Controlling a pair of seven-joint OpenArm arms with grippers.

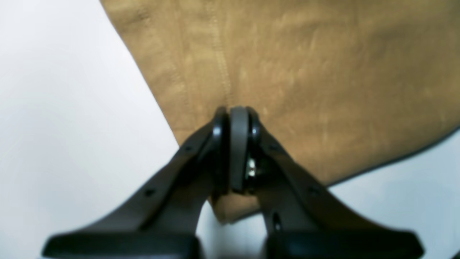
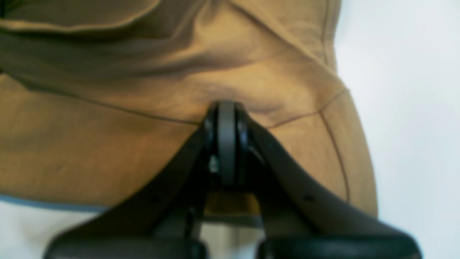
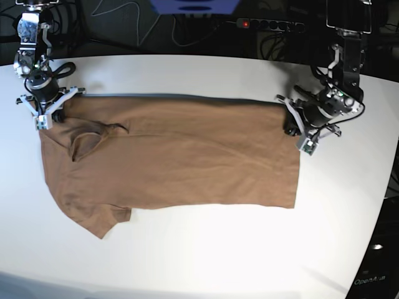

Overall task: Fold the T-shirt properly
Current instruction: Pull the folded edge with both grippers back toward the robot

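Across the middle of the white desk lies one T-shirt, tan-brown, folded lengthwise with its straight folded edge along the far side, from about 10 o'clock to 2 o'clock in the base view. Its collar end points to 9 o'clock and its hem to 3 o'clock; one sleeve sticks out toward 7 o'clock.

Both wrist views are blurred, so stitching shows only as faint lines and no tag can be made out. In the right wrist view the cloth runs off the top and left edges. In the left wrist view it runs off the top and right edges. The upper parts of both arms are cut off at the top of the base view, among dark cables and a power strip behind the desk.

Two arms are present, one tool each. The left tool sits at the hem corner, at 2 o'clock in the base view, reaching down and tilted inward; its jaws are pressed together on the cloth beside a seam. The right tool sits at the shoulder corner, at 10 o'clock, hanging steeply from above; its jaws pinch a bunched ridge of cloth, with wrinkles spreading from the grip.
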